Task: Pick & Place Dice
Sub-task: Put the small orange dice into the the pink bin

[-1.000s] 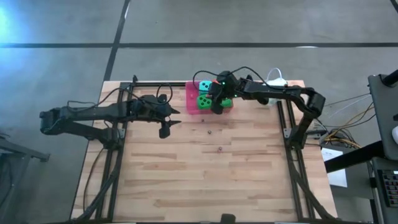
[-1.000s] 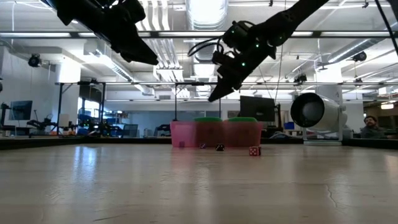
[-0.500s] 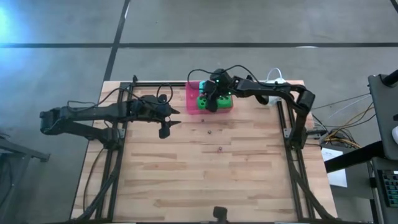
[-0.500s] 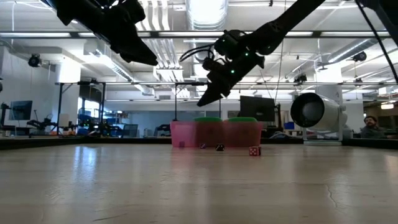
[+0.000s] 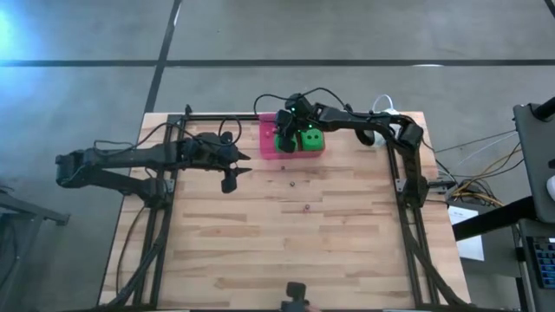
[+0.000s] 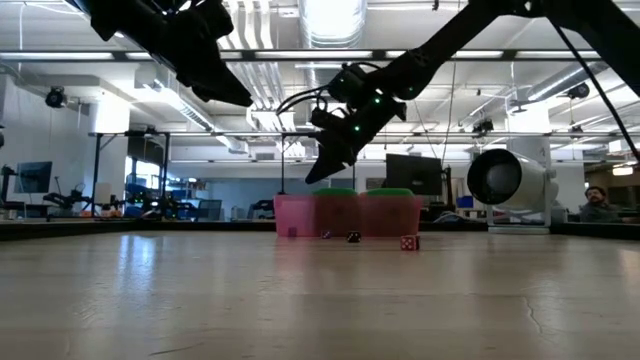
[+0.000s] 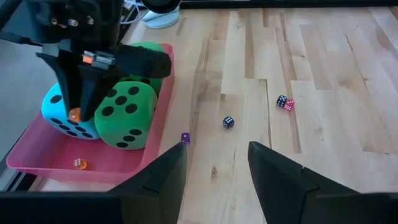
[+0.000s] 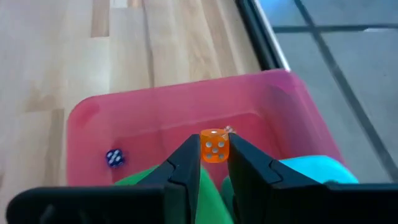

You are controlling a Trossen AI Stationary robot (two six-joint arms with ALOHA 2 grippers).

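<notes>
- High view: right gripper (image 5: 284, 141) upper centre, over the pink tray (image 5: 268, 139) at the table's far edge; green die (image 5: 311, 137) in the tray just right of it. Left gripper (image 5: 231, 173) left of centre, hanging over bare wood (image 5: 347, 234), close to the tray.
- Low view: right gripper (image 6: 322, 168) above the tray's (image 6: 300, 215) left end. 2 green tops above the rim. Small red die (image 6: 408, 242) on the table beside the tray.
- Left wrist view: left fingers (image 7: 165, 177) parted, nothing between. Teal die (image 7: 62, 115) and 2 green dice (image 7: 124, 118) in the tray; small dice (image 7: 228, 122) scattered on the wood.
- Right wrist view: fingers (image 8: 186, 165) clamped on a small orange die (image 8: 214, 145) above the tray; small blue die (image 8: 114, 158) lower left inside.
</notes>
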